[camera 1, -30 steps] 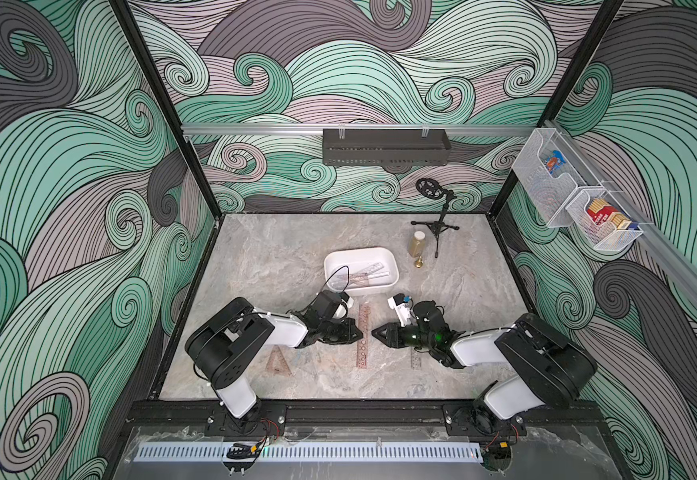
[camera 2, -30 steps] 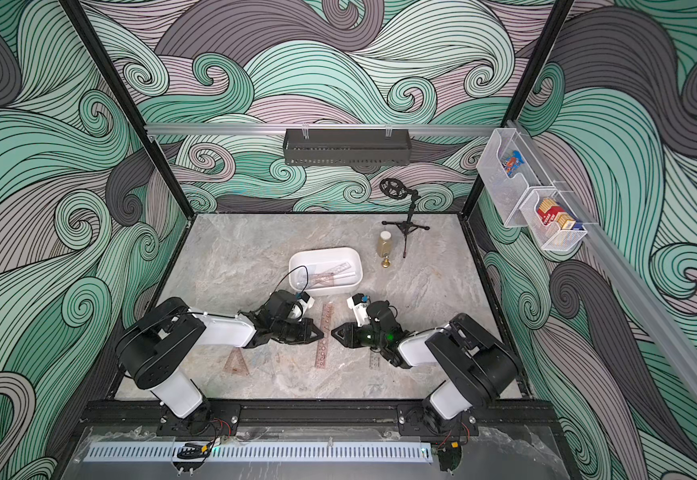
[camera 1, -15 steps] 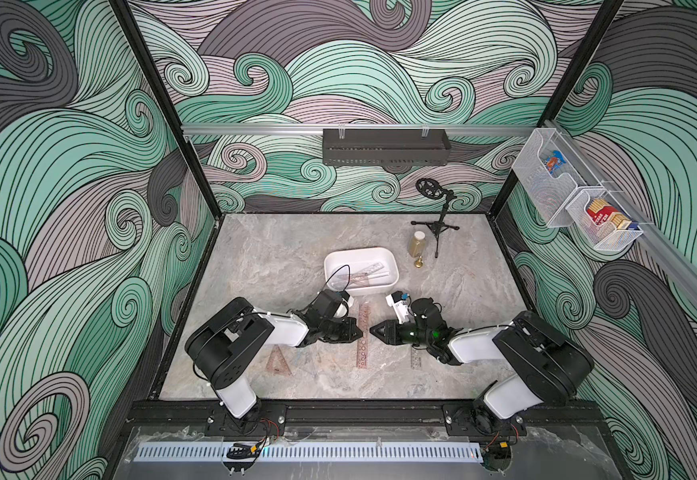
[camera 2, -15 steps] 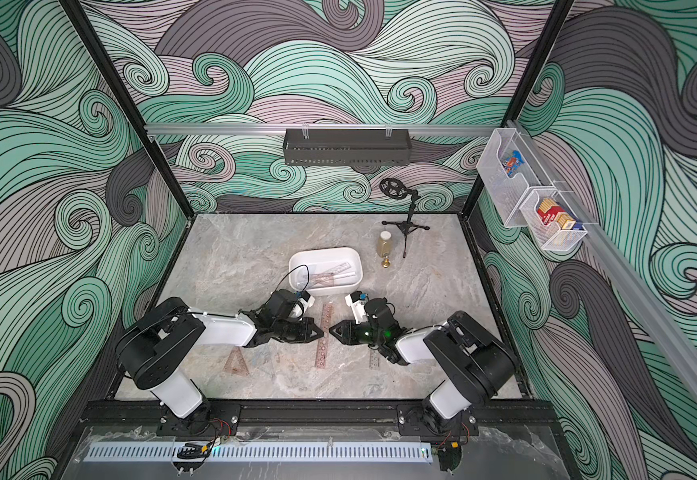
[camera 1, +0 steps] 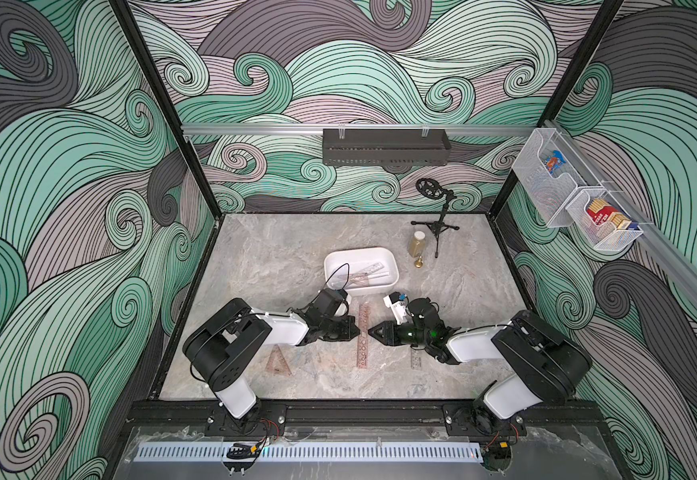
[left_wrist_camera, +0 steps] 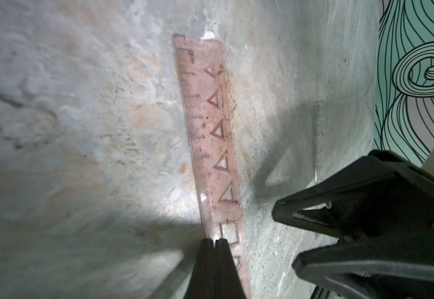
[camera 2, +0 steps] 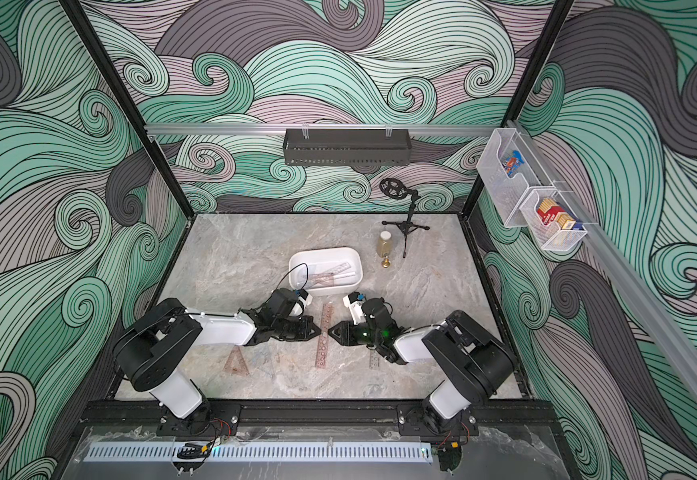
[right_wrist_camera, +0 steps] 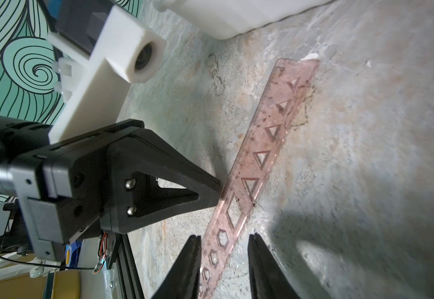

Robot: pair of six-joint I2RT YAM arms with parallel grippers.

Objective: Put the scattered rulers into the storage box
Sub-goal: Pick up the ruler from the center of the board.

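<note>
Near left of the counter [camera 1: 255, 257]: a reddish-brown set square [camera 1: 277, 362], flat, well apart from both tools. Near right, partly under the right arm: a short clear ruler [camera 1: 416, 360], flat too.

Farther in, at mid-counter: the reddish-brown straight ruler [camera 1: 362, 336]. Lies flat, long axis running near to far, far end stopping just short of the storage box [camera 1: 374, 289]. Sits squarely between the tools, the left tool [camera 1: 356, 331] on its left side and the right tool [camera 1: 370, 331] on its right, tips pointing at each other across its width, about halfway along its length. Equally near for both arms, by the look of it.

Left tool: fingers pressed together, tip touching the ruler's left long edge; impossible to tell whether pinching that edge or only pushing it. Right tool: jaws partly apart, holding nothing, tips just beside the right long edge with no contact visible.

Probably turns on that edge-on approach: too thin and flat to seize from above, so likely needs one edge nudged up or slid into the waiting open jaws.

Farthest: the storage box, with a few rulers [camera 1: 359, 277] already inside. Lies with its long side left to right, across the ruler's axis, so likely calls for a turn on the way in.
</note>
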